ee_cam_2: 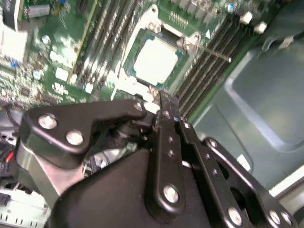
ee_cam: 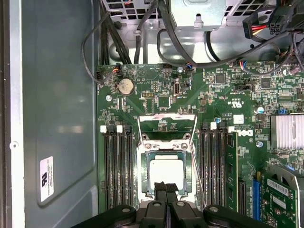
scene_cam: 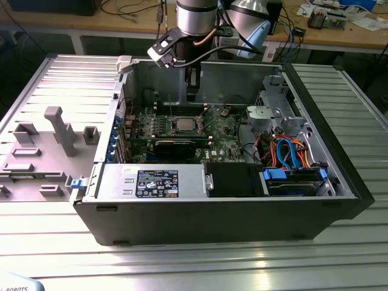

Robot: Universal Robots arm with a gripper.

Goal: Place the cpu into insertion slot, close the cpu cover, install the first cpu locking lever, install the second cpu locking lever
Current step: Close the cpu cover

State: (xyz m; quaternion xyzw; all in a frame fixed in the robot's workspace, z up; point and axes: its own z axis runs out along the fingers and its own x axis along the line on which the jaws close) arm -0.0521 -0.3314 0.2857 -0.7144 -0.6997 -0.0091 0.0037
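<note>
The gripper (ee_cam: pixel 166 186), pinched together on nothing, hangs over the cpu (ee_cam: pixel 166 172) seated mid-motherboard (ee_cam: pixel 156 95); closing seems in hand, the raised cpu cover (ee_cam: pixel 166 116) wanting a downward push.

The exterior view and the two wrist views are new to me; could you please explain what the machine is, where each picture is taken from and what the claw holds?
The machine is a robot arm with a two-fingered claw at its end. The exterior view comes from a camera off the arm: an open computer case lies on a ribbed metal table, with grey blocks at that view's left. Both wrist views come from cameras riding on the arm, looking past the claw at the green motherboard. The cpu already sits in the insertion slot; the cpu cover is swung open. The claw is shut, with nothing visible in it, near the slot's edge.
</note>
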